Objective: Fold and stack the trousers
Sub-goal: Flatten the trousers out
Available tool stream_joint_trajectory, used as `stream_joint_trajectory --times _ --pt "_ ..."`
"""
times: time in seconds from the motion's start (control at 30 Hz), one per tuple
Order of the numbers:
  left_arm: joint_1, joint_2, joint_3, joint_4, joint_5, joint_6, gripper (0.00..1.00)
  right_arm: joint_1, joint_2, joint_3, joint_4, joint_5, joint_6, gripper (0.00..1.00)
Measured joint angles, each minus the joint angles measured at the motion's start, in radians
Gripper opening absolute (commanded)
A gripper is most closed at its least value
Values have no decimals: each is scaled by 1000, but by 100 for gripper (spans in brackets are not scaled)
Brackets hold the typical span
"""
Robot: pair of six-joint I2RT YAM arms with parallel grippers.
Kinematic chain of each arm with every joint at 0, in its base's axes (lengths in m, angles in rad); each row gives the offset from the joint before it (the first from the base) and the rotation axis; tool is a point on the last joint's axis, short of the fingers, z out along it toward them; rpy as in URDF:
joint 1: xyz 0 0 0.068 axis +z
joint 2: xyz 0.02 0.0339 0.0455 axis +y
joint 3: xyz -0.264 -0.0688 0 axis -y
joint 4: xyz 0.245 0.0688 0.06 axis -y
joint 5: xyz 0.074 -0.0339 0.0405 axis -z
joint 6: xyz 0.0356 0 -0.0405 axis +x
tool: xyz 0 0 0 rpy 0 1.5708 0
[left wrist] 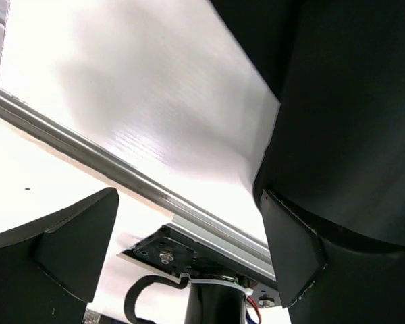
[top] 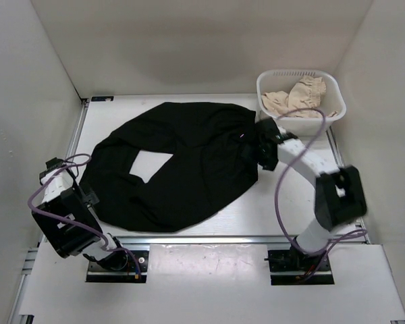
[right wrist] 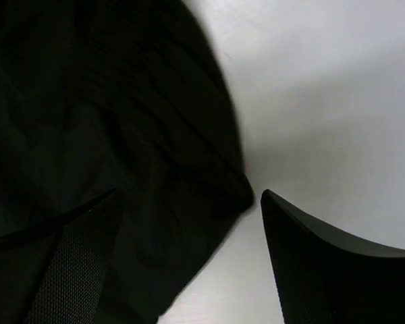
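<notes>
On a white table [top: 290,202] seen from above, the black trousers [top: 182,162] lie spread across the middle and left of the surface. They form a rounded, loop-like heap, and a small patch of bare table shows through a gap near the centre. The fabric reaches from close to the left wall almost to the far right corner. There a white basket [top: 293,71] stands, with a beige cloth [top: 293,98] bunched inside it.

The left arm [top: 64,216] sits low at the near left, its wrist just beside the left edge of the trousers. In its wrist camera the left fingers [left wrist: 74,256] are spread wide apart. Bare table and a metal rail [left wrist: 121,175] show between them. Black cloth fills the upper right of that view, directly above the right-hand finger. Nothing is pinched between the two.

The right arm [top: 310,162] reaches forward from the near right, and its wrist is at the right edge of the trousers, near the basket. In its wrist camera the right fingers [right wrist: 324,263] are also spread apart. One is over the dark fabric and the other over bare table, and a corner of the trousers' edge lies between them. The cloth looks free of both fingers, though the dark-on-dark view makes contact on the fabric side hard to judge.
</notes>
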Motion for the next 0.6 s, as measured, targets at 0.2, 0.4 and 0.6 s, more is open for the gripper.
stream_joint_trajectory --times 0.2,0.4,0.6 --pt "26 20 -7 3 33 0 100 45 394 450 -48 53 -182 89" --pt "27 120 56 19 106 0 100 50 557 573 -150 144 -215 61" --pt "27 125 139 52 208 -7 56 42 560 523 -171 165 -212 0"
